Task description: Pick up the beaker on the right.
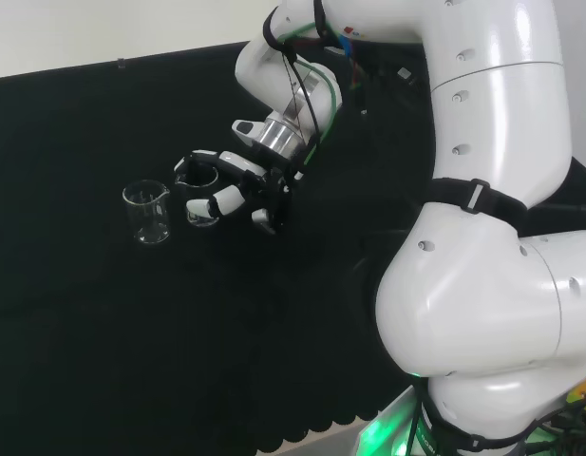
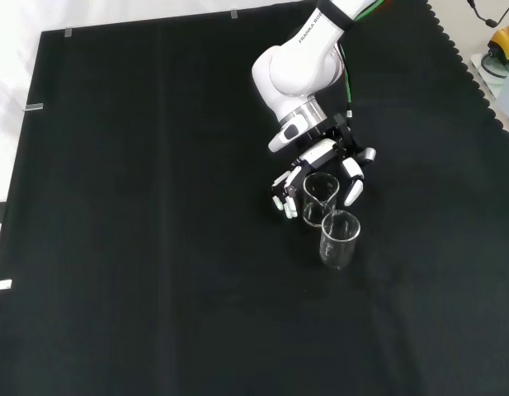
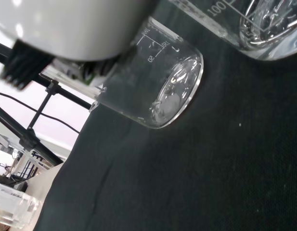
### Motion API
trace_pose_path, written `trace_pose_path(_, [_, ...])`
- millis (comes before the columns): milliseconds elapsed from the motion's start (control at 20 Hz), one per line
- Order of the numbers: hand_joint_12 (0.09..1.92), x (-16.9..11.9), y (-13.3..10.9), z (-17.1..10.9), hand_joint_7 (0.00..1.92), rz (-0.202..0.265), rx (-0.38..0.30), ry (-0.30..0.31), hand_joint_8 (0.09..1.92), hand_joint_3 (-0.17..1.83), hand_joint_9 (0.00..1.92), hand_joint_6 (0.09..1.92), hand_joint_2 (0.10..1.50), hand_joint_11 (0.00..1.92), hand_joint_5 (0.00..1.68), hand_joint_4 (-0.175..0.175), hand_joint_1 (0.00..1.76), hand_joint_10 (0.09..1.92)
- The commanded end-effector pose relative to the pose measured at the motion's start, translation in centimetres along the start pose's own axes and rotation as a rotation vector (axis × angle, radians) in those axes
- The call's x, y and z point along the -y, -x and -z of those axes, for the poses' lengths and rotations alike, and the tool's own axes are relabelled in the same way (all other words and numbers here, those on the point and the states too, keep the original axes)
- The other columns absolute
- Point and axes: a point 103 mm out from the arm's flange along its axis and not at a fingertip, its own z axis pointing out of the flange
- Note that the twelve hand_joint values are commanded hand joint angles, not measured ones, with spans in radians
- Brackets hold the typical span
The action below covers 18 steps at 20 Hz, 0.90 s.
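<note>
Two clear glass beakers stand on the black cloth. In the head view one beaker (image 1: 146, 213) stands free at the left, and the other beaker (image 1: 199, 190) sits inside my hand (image 1: 237, 190). Fingers and thumb are curled round this beaker, the fingers (image 2: 284, 196) on one side and the thumb (image 2: 354, 186) on the other. In the front view the beaker (image 2: 320, 195) between my fingers is just above the free beaker (image 2: 339, 238), and the two are nearly touching. The wrist view has the beaker between my fingers close up, its base by the cloth, and the free beaker (image 3: 264, 24) beyond it.
The arm's white links (image 1: 482, 237) take up the right of the head view. Black cloth (image 2: 155, 247) spreads wide around both beakers. A yellow and red object (image 2: 503, 45) lies off the cloth at the front view's upper right.
</note>
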Motion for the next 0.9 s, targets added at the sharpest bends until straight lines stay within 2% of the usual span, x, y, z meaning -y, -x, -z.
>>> trace_pose_path(50, [1.30, -0.02, -0.05, -0.11, 0.53, -0.003, 0.001, 0.000, 0.75, 1.06, 0.53, 0.95, 0.31, 0.00, 0.29, -0.031, 1.00, 0.61])
trace_pose_path(900, [1.32, -0.33, 0.08, -0.71, 0.57, -0.006, -0.007, 0.005, 0.76, 1.07, 0.56, 1.01, 0.35, 0.01, 0.39, -0.027, 0.97, 0.61])
